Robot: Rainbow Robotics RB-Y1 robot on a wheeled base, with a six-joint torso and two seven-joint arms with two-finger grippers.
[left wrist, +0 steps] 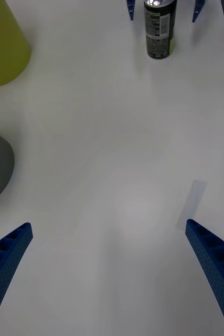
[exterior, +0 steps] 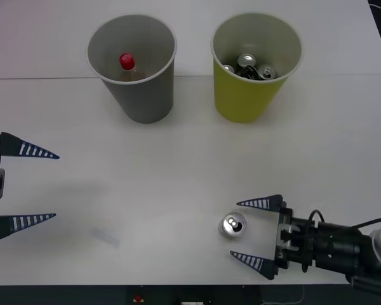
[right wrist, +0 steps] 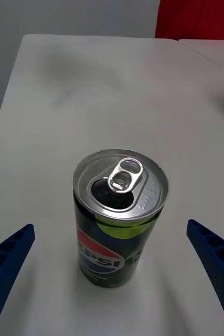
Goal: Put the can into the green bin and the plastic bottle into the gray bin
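Observation:
The can (exterior: 232, 225) stands upright on the white table near its front edge, silver top up; its Pepsi side shows in the right wrist view (right wrist: 118, 220) and it appears far off in the left wrist view (left wrist: 159, 29). My right gripper (exterior: 242, 230) is open, its fingers either side of the can without touching. The plastic bottle (exterior: 128, 67), red cap up, sits inside the gray bin (exterior: 141, 95). Beside it stands the green bin (exterior: 244, 95) with several cans inside. My left gripper (exterior: 54, 186) hangs open at the table's left.
A seam (exterior: 38, 78) between two table tops runs behind the bins. A faint clear strip (exterior: 106, 236) lies on the table front left. Open table surface lies between the grippers and the bins.

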